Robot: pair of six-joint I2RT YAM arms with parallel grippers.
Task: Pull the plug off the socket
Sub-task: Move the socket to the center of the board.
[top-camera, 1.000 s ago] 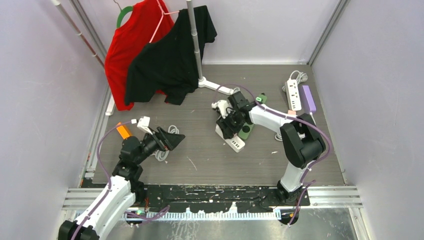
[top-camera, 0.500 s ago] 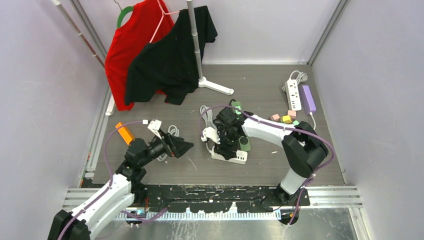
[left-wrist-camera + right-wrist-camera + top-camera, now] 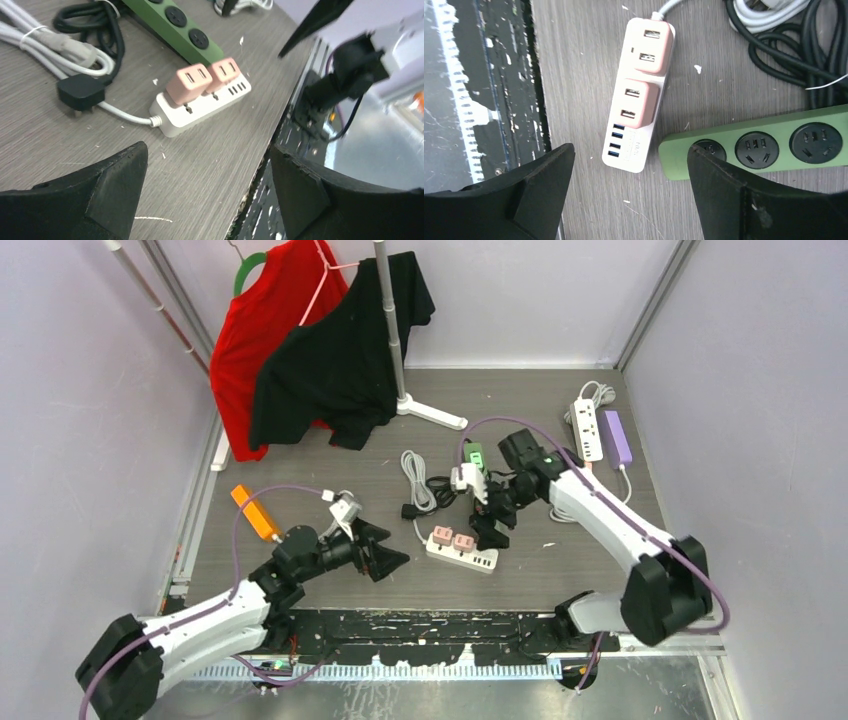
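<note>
Beneath the spread, empty right fingers [image 3: 744,195], two pink plugs [image 3: 651,47] sit pushed into the white strip [image 3: 629,150] on the worktop [image 3: 584,75], with a green strip [image 3: 764,145] alongside. Ahead of the left fingers [image 3: 100,190], likewise released and holding nothing, lies the same white strip.

Surface finishes on the work table.
We see a matt, wood-grained table top [image 3: 589,60]. The white socket strip [image 3: 631,155] is smooth, faintly glossy plastic, its pink plugs [image 3: 651,45] satin plastic, the green strip [image 3: 784,127] matt plastic, the black cable [image 3: 824,50] rubbery. The red shirt [image 3: 265,340] and black shirt [image 3: 340,370] are soft cloth beside a bright metal pole [image 3: 390,310].
</note>
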